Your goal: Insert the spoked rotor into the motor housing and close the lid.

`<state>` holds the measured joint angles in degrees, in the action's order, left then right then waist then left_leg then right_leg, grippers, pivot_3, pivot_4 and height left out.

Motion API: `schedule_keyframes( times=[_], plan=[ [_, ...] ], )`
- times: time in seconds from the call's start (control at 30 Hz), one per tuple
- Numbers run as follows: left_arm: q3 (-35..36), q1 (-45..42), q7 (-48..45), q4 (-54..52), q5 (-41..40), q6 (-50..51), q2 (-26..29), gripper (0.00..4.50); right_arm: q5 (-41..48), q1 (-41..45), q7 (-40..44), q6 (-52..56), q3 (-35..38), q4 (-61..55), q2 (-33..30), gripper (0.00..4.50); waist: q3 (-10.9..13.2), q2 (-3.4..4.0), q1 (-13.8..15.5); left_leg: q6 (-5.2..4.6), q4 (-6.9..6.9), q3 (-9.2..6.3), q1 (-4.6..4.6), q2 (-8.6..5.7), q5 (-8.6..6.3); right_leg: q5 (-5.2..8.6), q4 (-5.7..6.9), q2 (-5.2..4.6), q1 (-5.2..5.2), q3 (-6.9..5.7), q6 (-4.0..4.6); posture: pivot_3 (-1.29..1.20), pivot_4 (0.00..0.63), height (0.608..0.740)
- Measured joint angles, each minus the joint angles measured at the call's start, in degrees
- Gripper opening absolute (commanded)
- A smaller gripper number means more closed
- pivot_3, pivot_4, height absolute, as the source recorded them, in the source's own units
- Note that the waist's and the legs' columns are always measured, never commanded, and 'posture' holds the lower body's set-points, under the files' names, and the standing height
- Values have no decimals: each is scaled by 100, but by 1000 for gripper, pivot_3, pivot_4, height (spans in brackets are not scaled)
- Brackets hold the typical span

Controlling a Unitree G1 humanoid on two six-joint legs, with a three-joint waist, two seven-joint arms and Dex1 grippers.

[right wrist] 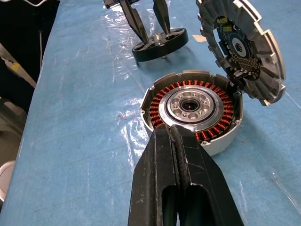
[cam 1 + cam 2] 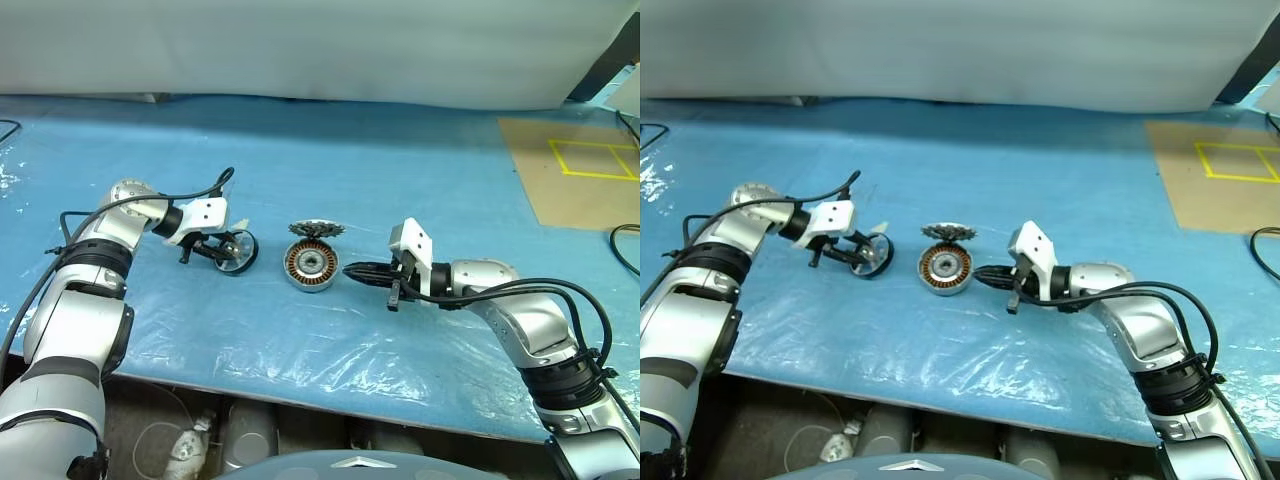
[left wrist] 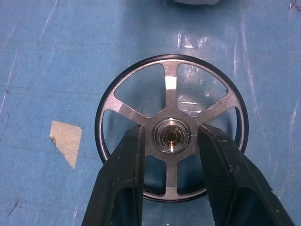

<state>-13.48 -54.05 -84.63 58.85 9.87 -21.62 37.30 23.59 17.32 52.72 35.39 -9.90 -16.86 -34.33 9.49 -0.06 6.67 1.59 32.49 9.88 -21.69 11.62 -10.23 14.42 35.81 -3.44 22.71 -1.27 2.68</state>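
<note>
left claw (image 3: 171,141) is over the spoked rotor (image 2: 237,250), one finger each side of the hub, fingers down through the gaps between spokes, straddling the hub; the pads bite on it. rotor is held up over the blue tabletop (image 2: 400,180) left of the motor housing (image 2: 309,265), apart from it, dark rim all round, silver spokes, bearing in the middle. in the right wrist view the rotor looks tipped a little

motor housing sits mid-tabletop, open, copper windings ring and silver centre with dark bore showing. lid (image 2: 317,230) stands up at the far edge of the housing, joined at its rim, ribbed inner face and a small circuit board facing the near side

right claw (image 2: 352,270) is pressed together, nothing in it, pointing left at the housing, tips just beside the housing's right wall; contact not clear

small beige scrap (image 3: 66,138) lies on the tabletop just beside the rotor. cardboard sheet with a yellow tape square (image 2: 592,158) at far right, well apart from everything
</note>
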Motion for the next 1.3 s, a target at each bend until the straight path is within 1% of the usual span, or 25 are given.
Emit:
schedule_keyframes(
  times=[0.1, 0.13, 0.2, 0.27, 0.37, 0.47, 0.6, 0.8, 1.13, 1.3],
  plan=[
    [192, 314, -191, -418, -323, 319, 14, 1316, -8, 9, 1, -5, -3, 25, 5, 0, -1, 2, 22, 0, -5, 1, 1, 0, 0, 1, -1, 0, 2, 1, 1, 0, 150, 740],
    [301, 520, -296, -742, -550, 577, 13, 1316, -9, 8, 2, -11, -3, 29, 6, 0, -1, 2, 23, 0, -7, 1, -1, 1, 0, 1, -1, 0, 6, 2, 1, 0, 150, 740],
    [453, 1010, -477, -1506, -991, 1149, 16, 1316, -19, 13, 0, -22, -8, 39, 7, 0, 0, 1, 22, 1, -7, 2, -13, 4, 0, 1, -1, 1, 18, 0, 2, 0, 150, 740],
    [534, 1565, -611, -2458, -1382, 1825, 137, 1316, -73, 7, -8, -49, -6, 44, 2, 0, 0, 0, 5, 1, -8, 3, -28, 9, 0, -1, 0, 5, 37, 0, -1, 0, 150, 740],
    [703, 2194, -547, -3656, -1876, 2781, 323, 1316, -96, 1, 4, -79, 13, 110, -15, 0, 2, -1, -27, 1, -10, 10, -39, 13, 0, 0, 1, 10, 46, -5, 0, 0, 150, 740],
    [892, 2372, -203, -4551, -2233, 3332, 295, 1316, -96, 9, 27, -110, 16, 187, -15, 0, 3, -2, -17, 0, -4, 12, -40, 9, 0, 2, -4, 6, 39, -7, 4, 0, 150, 740],
    [919, 2384, 270, -5332, -2550, 3748, -29, 1316, -104, 15, 47, -153, 15, 245, 1, 0, 3, -2, -55, -1, 3, 13, -37, 7, 1, 2, -6, 5, 34, -3, 4, 0, 150, 740],
    [638, 2409, 613, -5473, -2581, 3779, -305, 1316, -126, 15, 52, -191, 15, 292, 8, 0, 3, -2, -140, -2, -2, 12, -32, 12, 1, 2, -5, 15, 36, 0, 4, 0, 150, 740],
    [394, 1998, 1063, -4547, -2267, 3089, -905, 1316, -147, -52, -33, -204, 17, 275, -1, 0, 3, -2, -116, -3, 3, 11, -37, 9, 2, 1, -5, 13, 35, 0, 2, 0, 150, 740],
    [252, 1951, 1000, -4333, -2110, 2840, -886, 1316, -147, -127, -112, -189, 17, 244, -4, 0, 3, -2, -123, -4, 0, 10, -34, 11, 2, -8, -4, 14, 36, -1, -14, 0, 150, 740]
  ],
)
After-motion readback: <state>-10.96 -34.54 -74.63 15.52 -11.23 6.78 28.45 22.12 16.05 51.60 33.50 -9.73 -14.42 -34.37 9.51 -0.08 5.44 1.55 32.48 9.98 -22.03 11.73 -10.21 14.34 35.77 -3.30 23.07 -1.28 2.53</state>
